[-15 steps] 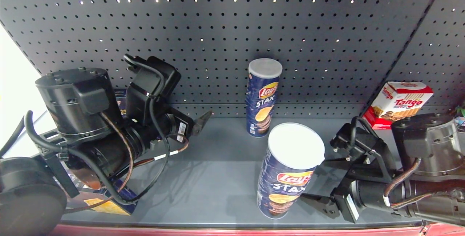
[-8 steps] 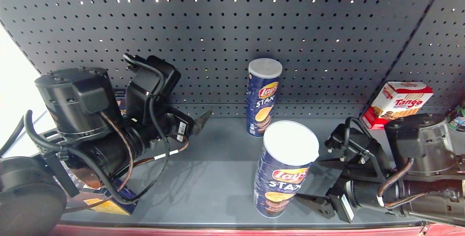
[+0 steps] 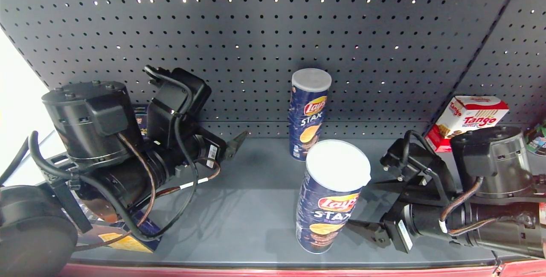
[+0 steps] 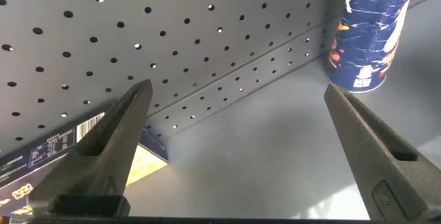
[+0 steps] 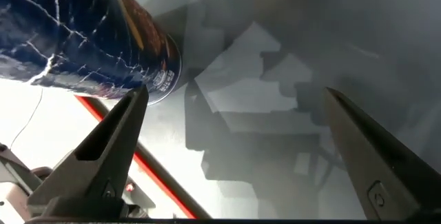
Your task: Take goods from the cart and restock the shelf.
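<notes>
The shelf (image 3: 251,200) has its widest bare stretch between the left gripper (image 4: 238,86), jaws wide apart over bare shelf, and the two cans, running from the front lip back to the pegboard wall (image 3: 256,33), which closes the rear. The rear can (image 3: 310,115) stands upright near that wall, and the front can (image 3: 329,196) stands near the lip in line with it. The right gripper (image 5: 236,92), jaws apart, lies just beside the front can's base and crowds the right side. A wafer box (image 3: 467,119) blocks the far right corner, and a flat box (image 3: 128,240) lies at the lip under the left arm
</notes>
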Robot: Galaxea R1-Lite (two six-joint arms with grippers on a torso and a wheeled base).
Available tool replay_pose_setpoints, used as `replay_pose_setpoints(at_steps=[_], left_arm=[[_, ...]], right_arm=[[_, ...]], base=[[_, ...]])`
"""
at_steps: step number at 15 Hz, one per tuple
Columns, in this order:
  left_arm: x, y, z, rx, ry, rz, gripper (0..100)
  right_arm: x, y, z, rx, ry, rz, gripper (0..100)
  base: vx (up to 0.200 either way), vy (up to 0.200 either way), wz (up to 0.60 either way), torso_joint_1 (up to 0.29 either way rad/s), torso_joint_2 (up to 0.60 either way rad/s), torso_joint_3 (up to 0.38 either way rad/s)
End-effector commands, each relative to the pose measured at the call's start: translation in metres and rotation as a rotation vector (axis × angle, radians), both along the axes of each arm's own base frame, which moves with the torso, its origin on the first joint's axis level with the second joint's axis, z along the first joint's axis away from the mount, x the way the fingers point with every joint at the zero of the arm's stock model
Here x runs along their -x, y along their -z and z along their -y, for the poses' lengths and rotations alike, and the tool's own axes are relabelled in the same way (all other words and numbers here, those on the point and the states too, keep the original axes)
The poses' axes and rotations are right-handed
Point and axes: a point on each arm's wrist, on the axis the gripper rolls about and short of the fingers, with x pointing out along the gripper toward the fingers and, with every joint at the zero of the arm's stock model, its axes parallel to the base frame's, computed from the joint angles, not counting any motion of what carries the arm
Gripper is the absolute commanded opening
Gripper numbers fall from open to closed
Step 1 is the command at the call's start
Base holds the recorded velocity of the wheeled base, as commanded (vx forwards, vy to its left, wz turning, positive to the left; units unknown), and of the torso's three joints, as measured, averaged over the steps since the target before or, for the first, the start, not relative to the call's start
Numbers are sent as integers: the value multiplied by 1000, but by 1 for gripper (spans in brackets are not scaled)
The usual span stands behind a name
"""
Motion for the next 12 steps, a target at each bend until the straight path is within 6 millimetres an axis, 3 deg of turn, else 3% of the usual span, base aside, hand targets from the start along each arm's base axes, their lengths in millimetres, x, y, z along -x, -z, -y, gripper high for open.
replay_pose_setpoints(at_steps=[1, 12], left_arm=[[0, 0, 0, 1, -2, 1, 100], [0, -4, 0, 8, 0, 12, 100]], right_arm=[[-2, 2, -4, 5, -7, -7, 100], [-7, 4, -7, -1, -6, 0, 100]], base=[[0, 0, 0, 0, 0, 0], [0, 0, 0, 0, 0, 0]])
